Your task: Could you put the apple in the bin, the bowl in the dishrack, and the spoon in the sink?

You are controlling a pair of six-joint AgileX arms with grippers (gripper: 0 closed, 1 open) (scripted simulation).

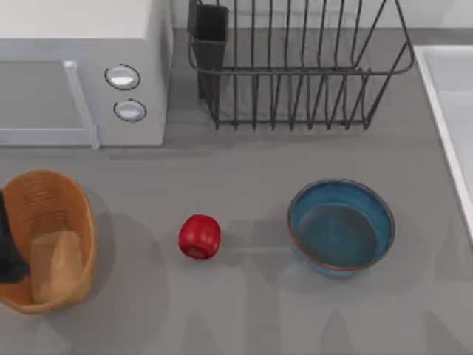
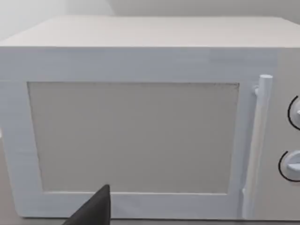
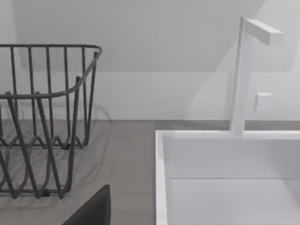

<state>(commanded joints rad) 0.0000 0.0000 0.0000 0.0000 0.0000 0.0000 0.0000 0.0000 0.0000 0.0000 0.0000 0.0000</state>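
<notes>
On the grey desk (image 1: 244,318), the apple (image 1: 199,237) lies between bin (image 1: 44,200) and bowl (image 1: 341,226). Dishrack (image 1: 295,66) and microwave (image 1: 81,74) stand behind; the sink (image 1: 443,111) is at right. I cannot tell either arm's finger state.

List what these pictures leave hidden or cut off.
- Sink: top view's right edge cuts it off; its floor runs out of the right wrist view.
- Bin: a dark shape at the top view's left edge covers part of its rim.
- Microwave: left end cut off in the top view.
- Dishrack: far side cut off at the top view's upper edge.
</notes>
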